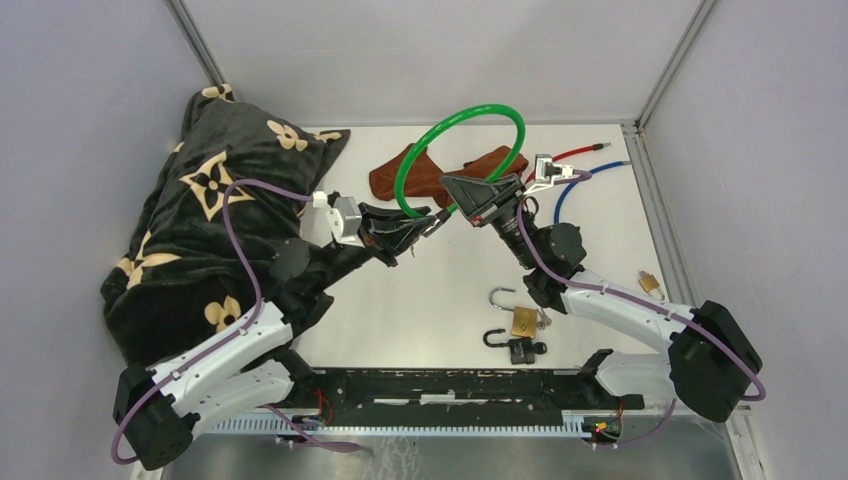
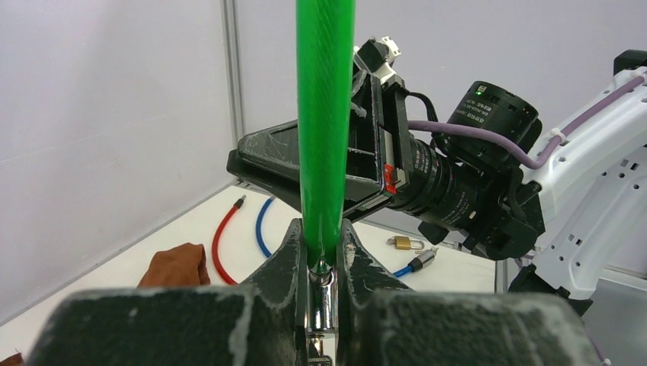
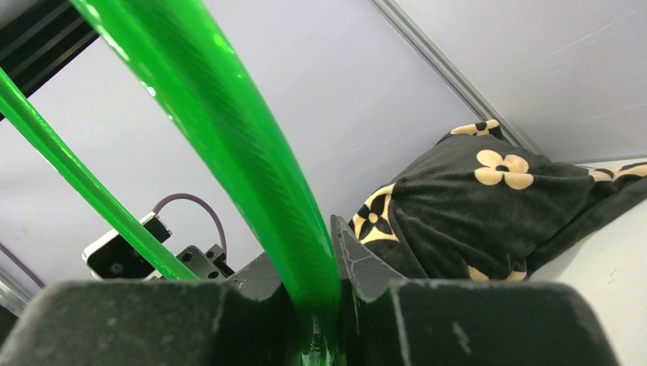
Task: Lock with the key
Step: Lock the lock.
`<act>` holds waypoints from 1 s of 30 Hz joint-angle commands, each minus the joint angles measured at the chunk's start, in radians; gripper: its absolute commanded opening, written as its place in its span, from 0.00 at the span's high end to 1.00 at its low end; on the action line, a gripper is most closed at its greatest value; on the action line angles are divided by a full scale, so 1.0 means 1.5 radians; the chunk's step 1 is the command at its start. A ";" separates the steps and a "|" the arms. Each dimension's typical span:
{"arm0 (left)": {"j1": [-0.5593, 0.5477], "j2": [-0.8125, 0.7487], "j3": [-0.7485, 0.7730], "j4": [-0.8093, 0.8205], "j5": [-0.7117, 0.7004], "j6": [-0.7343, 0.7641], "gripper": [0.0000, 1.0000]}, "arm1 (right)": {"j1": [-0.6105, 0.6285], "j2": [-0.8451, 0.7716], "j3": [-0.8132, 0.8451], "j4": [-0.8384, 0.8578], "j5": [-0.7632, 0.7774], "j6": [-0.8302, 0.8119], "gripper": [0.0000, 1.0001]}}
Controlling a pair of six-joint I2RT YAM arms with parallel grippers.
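- Grey walls (image 1: 90, 80) are closing in a white table (image 1: 440, 290), and a green cable lock (image 2: 324, 114) is arching in a loop above its middle, carried off the surface between two robot arms.
- The left gripper (image 2: 321, 252) is clenching the cable right where the green sleeve is giving way to a bright metal end piece (image 2: 323, 301), its jaws pinching tight on both sides.
- The right gripper (image 3: 317, 293) is clamping another stretch of the same cable, facing the left one across the bottom of the loop, with the two nearly touching.
- Both arms are reaching forward from their bases with elbows bent and wrists turning inward, toward each other.
- The cable is looking light, springy and glossy. It is likely wanting to uncoil and to slide through a loose pinch, so the metal ends are seeming the safer places to hold.
- A small key is showing at the cable's metal end, but the locking is looking not yet done.
- Nearer the arm bases than the loop, a brass padlock (image 1: 523, 320) and a black padlock (image 1: 520, 349) are lying with their shackles open.
- Behind the loop a brown leather piece (image 1: 392, 178) is lying flat, to its right a red cord (image 1: 570, 153) and a blue cord (image 1: 590, 172) are trailing, and to its left a black flowered blanket (image 1: 200, 230) is slumping.
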State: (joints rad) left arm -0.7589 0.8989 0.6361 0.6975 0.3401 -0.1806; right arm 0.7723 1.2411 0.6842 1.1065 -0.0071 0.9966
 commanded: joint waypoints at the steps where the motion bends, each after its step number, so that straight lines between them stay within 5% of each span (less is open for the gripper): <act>1: -0.016 0.019 0.001 -0.021 -0.038 0.027 0.94 | 0.030 -0.008 0.025 0.060 -0.047 0.040 1.00; 13: -0.014 -0.044 0.023 -0.108 -0.075 0.107 0.64 | 0.029 -0.046 0.002 -0.013 0.001 -0.011 1.00; 21: -0.014 -0.091 0.042 -0.249 -0.100 0.196 0.35 | 0.028 -0.049 0.001 -0.020 0.001 -0.011 1.00; 30: -0.014 -0.082 0.007 -0.219 0.039 0.157 0.24 | 0.029 -0.041 0.013 -0.009 -0.016 0.001 1.00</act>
State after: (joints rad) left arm -0.7784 0.7532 0.6601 0.3229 0.3229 0.0517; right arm 0.8108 1.2049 0.6743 1.0073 -0.0071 0.9756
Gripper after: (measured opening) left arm 0.773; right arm 0.198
